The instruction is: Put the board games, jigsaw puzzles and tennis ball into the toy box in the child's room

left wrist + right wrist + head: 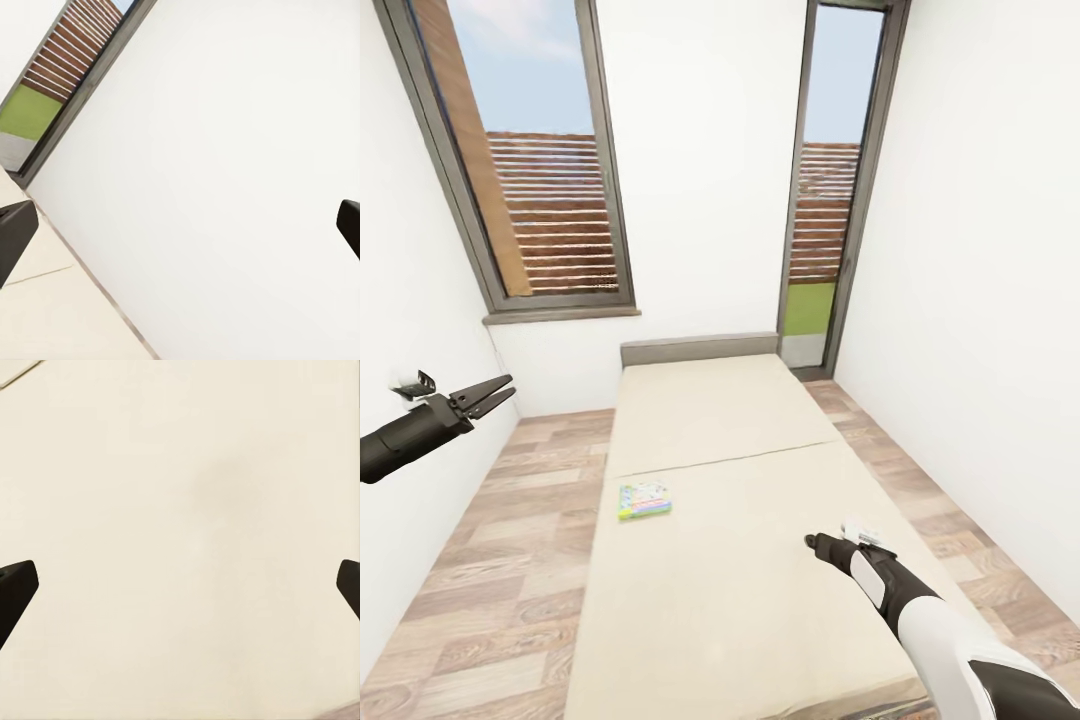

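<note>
Head view: one bed [730,560] runs lengthwise toward twelve o'clock. One board game [644,500] lies flat near its left edge, long axis crosswise, at about nine o'clock from my right end effector [816,541]. Both my end effectors, left [488,393] included, are spread apart and hold nothing.

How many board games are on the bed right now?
1. A small board game with colourful art lies flat on the bed, near its left edge about midway along. The right arm covers part of the mattress, so another may be hidden.
</note>
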You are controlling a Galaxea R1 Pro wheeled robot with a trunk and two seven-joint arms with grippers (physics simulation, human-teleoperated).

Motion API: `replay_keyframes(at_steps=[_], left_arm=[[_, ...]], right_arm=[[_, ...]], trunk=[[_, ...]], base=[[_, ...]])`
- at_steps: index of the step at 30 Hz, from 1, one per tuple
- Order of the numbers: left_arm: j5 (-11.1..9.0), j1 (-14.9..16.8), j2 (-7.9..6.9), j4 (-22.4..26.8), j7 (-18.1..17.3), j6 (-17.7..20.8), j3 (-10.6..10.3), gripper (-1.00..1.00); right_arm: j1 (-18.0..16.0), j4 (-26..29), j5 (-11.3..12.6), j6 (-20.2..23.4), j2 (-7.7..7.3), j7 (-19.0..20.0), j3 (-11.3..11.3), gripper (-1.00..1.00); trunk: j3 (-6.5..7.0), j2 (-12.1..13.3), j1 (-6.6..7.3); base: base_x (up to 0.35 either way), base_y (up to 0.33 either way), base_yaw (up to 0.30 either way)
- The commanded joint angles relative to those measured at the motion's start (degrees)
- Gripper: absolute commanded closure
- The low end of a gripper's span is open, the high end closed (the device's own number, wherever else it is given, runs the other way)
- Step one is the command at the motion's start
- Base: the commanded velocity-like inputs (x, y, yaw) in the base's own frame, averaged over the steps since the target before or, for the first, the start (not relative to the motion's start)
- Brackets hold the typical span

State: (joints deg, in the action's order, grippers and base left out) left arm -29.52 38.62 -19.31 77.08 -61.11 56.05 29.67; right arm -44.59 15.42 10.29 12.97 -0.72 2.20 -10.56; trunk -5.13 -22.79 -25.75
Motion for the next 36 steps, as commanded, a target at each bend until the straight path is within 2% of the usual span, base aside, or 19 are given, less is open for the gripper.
replay_keyframes(at_steps=[1, 9, 17, 23, 27, 29, 30, 31, 32, 34, 36], left_arm=[[-0.01, 0.05, 0.00, 0.00, -0.15, 0.25, 0.04, -1.00], [-0.09, -0.01, 0.06, 0.00, -0.08, 0.18, -0.09, -1.00], [-0.01, -0.03, 0.08, 0.00, 0.02, 0.20, -0.21, -1.00], [1.09, -0.04, 0.06, 0.00, 1.86, 0.27, -0.90, -1.00], [2.38, -0.04, 0.06, 0.00, 5.00, 0.34, -2.52, -1.00], [2.80, -0.02, 0.06, -0.01, 7.47, 0.40, -3.50, -1.00], [2.96, -0.03, 0.06, 0.00, 9.24, 0.41, -4.00, -1.00], [3.02, -0.03, 0.06, -0.02, 10.10, 0.44, -4.18, -1.00], [3.07, -0.03, 0.06, -0.04, 11.73, 0.48, -4.43, -1.00], [3.08, -0.03, 0.06, -0.03, 13.04, 0.56, -4.61, -1.00], [3.00, -0.03, 0.02, -0.01, 14.54, 0.88, -4.83, -1.00]], right_arm=[[-0.03, 0.07, 0.25, 0.19, 0.01, 0.17, -0.24, -1.00], [0.03, 0.07, 0.25, -0.29, -0.11, 0.62, -0.27, -1.00], [0.09, 0.13, 0.47, -0.41, -0.36, 3.53, -0.62, -1.00], [0.07, 0.17, 0.95, -0.55, -0.80, 5.07, -1.13, -1.00], [0.04, 0.19, 1.10, -1.24, -2.69, 5.60, -1.37, -1.00], [0.04, 0.18, 1.33, -1.72, -4.49, 6.80, -1.42, -1.00], [0.00, 0.15, 1.68, -1.88, -6.08, 8.69, -1.46, -1.00], [-0.01, 0.13, 1.92, -1.94, -6.93, 10.02, -1.48, -1.00], [-0.03, 0.08, 2.66, -1.97, -8.72, 13.53, -1.51, -1.00], [-0.04, 0.04, 3.84, -1.88, -10.37, 17.83, -1.52, -1.00], [-0.03, -0.04, 6.80, -1.56, -12.67, 26.25, -1.50, -1.00]], trunk=[[-0.11, -0.13, -0.04], [-0.06, -0.13, -0.04], [-0.06, -0.13, -0.04], [-0.06, -0.13, -0.04], [-0.06, -0.13, -0.04], [-0.06, -0.13, -0.04], [-0.06, -0.13, -0.04], [-0.06, -0.13, -0.04], [-0.06, -0.13, -0.04], [-0.06, -0.13, -0.04], [-0.06, -0.13, -0.04]], base=[[0.000, 0.033, -0.172], [0.000, 0.008, -0.057], [0.000, 0.000, -0.002], [0.000, 0.000, 0.000], [0.000, 0.000, 0.000], [0.000, 0.000, 0.000], [0.000, 0.000, 0.000], [0.000, 0.000, 0.000], [0.000, 0.000, 0.000], [0.000, 0.000, 0.000], [0.000, 0.000, 0.000]])
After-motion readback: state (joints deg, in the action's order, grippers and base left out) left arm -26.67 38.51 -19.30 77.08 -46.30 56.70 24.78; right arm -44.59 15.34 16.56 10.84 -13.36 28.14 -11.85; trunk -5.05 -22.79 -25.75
